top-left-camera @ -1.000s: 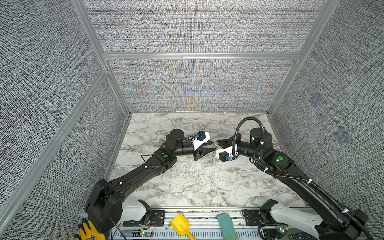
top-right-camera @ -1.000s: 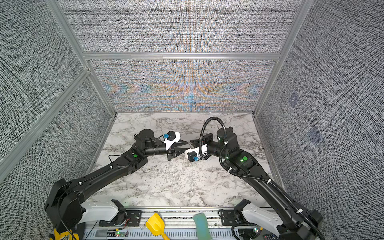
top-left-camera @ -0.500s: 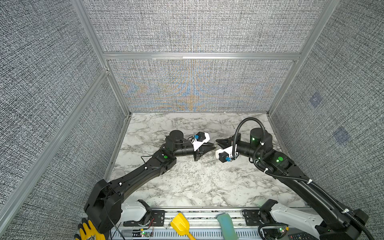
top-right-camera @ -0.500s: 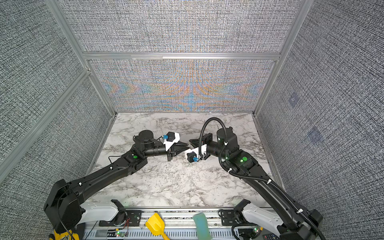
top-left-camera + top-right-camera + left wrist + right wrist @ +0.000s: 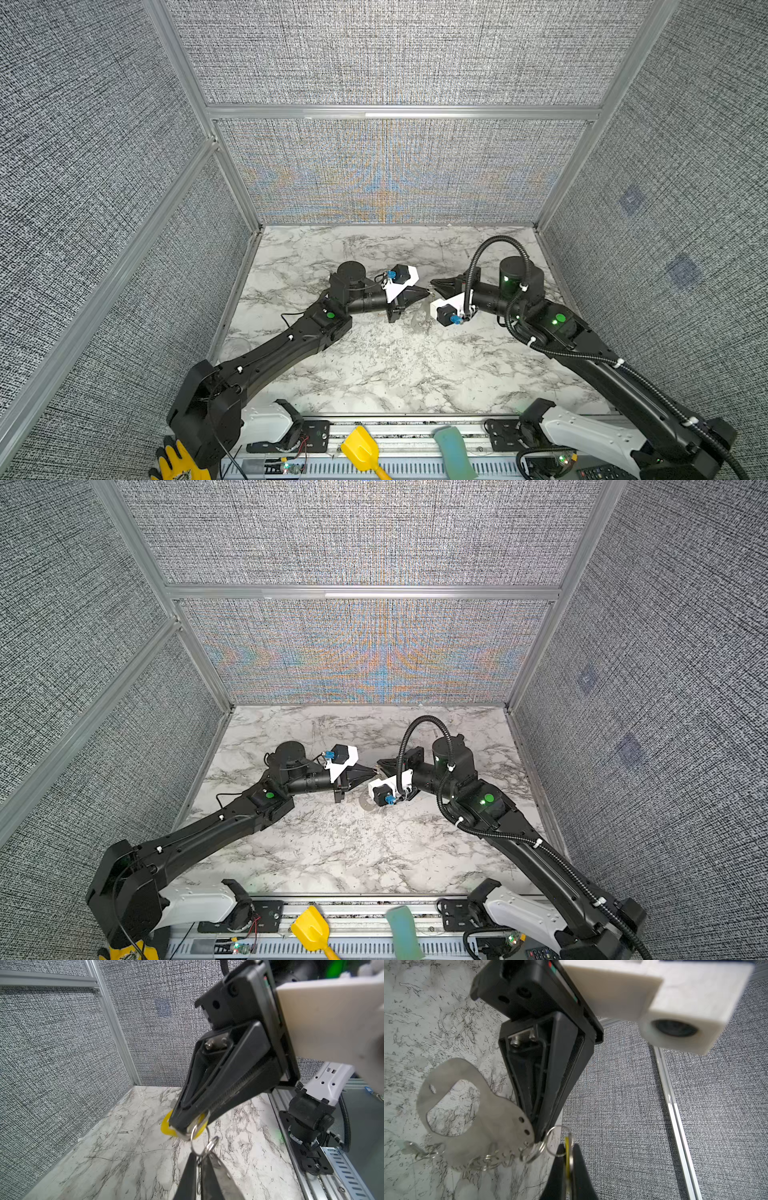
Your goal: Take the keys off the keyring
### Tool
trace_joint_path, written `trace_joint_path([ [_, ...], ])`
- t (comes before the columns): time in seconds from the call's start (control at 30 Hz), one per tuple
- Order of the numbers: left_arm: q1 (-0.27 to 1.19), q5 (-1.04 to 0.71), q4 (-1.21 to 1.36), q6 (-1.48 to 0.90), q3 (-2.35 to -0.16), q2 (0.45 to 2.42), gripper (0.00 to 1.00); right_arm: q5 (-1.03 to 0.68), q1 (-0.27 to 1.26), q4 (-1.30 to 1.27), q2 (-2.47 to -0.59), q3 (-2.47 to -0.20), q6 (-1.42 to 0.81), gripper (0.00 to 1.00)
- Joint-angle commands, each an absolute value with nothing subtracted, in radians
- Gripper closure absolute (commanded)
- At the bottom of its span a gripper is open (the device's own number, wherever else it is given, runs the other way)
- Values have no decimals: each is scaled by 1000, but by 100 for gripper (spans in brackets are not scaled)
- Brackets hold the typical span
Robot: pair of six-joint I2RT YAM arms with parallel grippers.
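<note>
Left gripper [image 5: 427,292]: your jaws are pinched nearly together on a small split ring [image 5: 211,1145]. The tip meets the other arm's tip above mid-table.
Right gripper [image 5: 433,284]: you have it clamped tight on the yellow-tagged key [image 5: 166,1127]. The right wrist view shows the tag's thin edge between your fingers [image 5: 579,1159].
Link: a larger wire ring [image 5: 194,1136] joins the yellow-tagged key to the split ring.
Teal-tagged key [image 5: 405,1145]: it dangles, blurred, at the far end of a chain of rings on the plate's holed edge.
Keyring [image 5: 500,1126]: this grey plate hangs tilted by its holed edge, just beside your left tip. In a top view it shows beneath the right wrist camera [image 5: 368,804]. You cannot tell whether its lower rim touches the marble.
Table [image 5: 374,374]: marble shows on every side of the two tips.
Back wall [image 5: 395,174]: it stands well apart from both grippers.
Side walls: both tips are well apart from them. Your right elbow [image 5: 519,274] sits near the foot of the right wall [image 5: 623,270].
Front edge: the rail [image 5: 415,440] carries a yellow scoop [image 5: 361,451] and a teal block [image 5: 453,453], both well apart from the grippers.
</note>
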State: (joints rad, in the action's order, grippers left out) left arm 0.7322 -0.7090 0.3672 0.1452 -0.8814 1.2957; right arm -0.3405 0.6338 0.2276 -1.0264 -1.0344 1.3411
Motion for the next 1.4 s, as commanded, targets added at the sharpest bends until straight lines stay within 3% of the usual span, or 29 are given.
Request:
trace_joint_path([
  [0.0, 733, -716, 406, 137, -877, 1287, 93, -333, 636, 194, -1023, -1029, 1354, 100],
  [0.37, 733, -719, 382, 144, -875, 1280, 100, -265, 636, 149, -1002, -998, 1355, 100],
  [0.87, 733, -699, 306, 168, -882, 1257, 100, -168, 634, 133, -978, -980, 1263, 100],
  [1.37, 732, -672, 336, 137, -876, 1243, 100, -191, 622, 151, -969, -938, 1175, 100],
])
